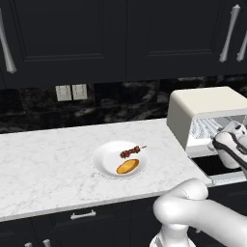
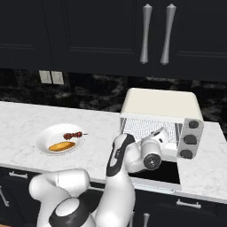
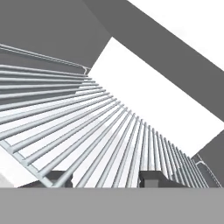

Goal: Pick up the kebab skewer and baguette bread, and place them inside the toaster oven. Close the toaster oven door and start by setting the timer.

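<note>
Dark kitchen: black cabinets, black marbled backsplash, white marble counter. Round white plate sits mid-counter, well left of the oven. On it: the kebab skewer, thin stick with dark red-brown meat chunks, on the far side, and the baguette bread, small golden-orange oval loaf, on the near side. Close together; can't tell if they touch. Both untouched, so no pick done yet.

Boxy cream-white toaster oven at the right end of the counter, three dark knobs on its right panel. The toaster oven door, dark glass, lies dropped flat toward the near edge, so the cavity is ready for loading. Silver wire rack bare inside.

Arm is bent over from the base, wrist reaching across the open door, gripper aimed into the mouth of the cavity just above the rack. Two dark fingertips stand apart with rack bars visible between them; nothing held, jaws partly open.

My read: hand needs to back out and swing left to the plate next.
</note>
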Controlling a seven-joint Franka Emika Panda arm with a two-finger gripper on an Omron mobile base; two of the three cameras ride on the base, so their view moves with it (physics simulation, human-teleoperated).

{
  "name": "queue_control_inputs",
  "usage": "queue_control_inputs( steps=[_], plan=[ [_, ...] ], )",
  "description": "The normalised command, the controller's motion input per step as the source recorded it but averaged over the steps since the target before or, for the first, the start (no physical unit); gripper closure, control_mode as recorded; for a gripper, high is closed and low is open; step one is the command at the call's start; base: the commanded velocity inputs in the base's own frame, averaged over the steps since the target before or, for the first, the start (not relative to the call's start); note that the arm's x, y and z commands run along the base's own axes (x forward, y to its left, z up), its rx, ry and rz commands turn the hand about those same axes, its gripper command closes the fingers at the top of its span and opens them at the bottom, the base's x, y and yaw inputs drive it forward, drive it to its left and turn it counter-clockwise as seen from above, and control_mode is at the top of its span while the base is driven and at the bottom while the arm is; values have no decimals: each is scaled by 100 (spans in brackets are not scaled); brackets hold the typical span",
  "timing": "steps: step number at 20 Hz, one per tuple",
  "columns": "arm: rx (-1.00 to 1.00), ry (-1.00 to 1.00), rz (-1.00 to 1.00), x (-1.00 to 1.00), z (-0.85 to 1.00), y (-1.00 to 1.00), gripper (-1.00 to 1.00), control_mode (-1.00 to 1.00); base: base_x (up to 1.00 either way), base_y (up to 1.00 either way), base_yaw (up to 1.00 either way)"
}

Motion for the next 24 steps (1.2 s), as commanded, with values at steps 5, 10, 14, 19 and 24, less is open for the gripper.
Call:
queue_control_inputs(
  steps=[5,10,14,19,24],
  plan=[
    [13,11,9,-99,11,-58,100,-100,0,0,0],
    [12,18,9,-97,44,-62,100,-100,0,0,0],
    [9,17,6,-100,69,-62,100,-100,0,0,0],
    [6,15,7,-100,90,-51,100,-100,0,0,0],
    [0,22,4,-90,100,-25,100,-100,0,0,0]
  ],
)
